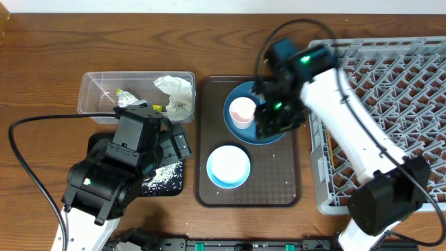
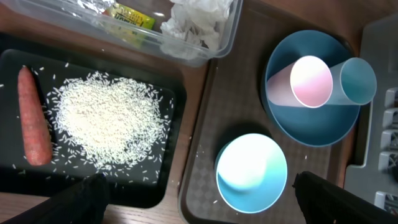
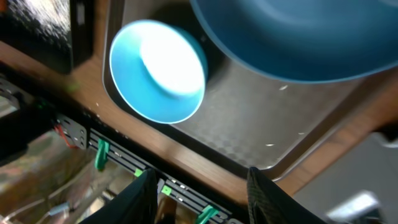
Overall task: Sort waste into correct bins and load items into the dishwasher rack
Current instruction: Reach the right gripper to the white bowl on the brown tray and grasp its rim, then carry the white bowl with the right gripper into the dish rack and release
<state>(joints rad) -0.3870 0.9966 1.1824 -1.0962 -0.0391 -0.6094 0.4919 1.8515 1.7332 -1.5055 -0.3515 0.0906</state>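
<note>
Left fingers (image 1: 174,143): spread wide, holding and touching nothing, hanging above the black tray's (image 2: 18,180) 3 o'clock edge.
Left arm: comes in from 7 o'clock, wrist bent down over the black tray.
Right fingers (image 1: 270,125): apart and empty in the wrist view. They hover at the plate's (image 2: 311,127) 3 o'clock rim, and they do not touch it.
Right arm: reaches from 5 o'clock across the rack's (image 1: 390,84) corner toward 11 o'clock.
Plate: on the brown tray's (image 2: 230,106) 12 o'clock end, carrying the pink cup (image 2: 298,84) and blue cup (image 2: 356,81), which touch.
Bowl (image 2: 252,171): upright, at 7 o'clock from the plate.
Black tray: rice (image 2: 109,121) heaped mid-tray, with the carrot (image 2: 34,118) at its 9 o'clock.
Tub (image 1: 94,97): at 12 o'clock of the black tray, holding paper (image 2: 196,18) and foil (image 1: 127,100).
Rack: on the bench (image 1: 42,56), at 3 o'clock of the brown tray.
</note>
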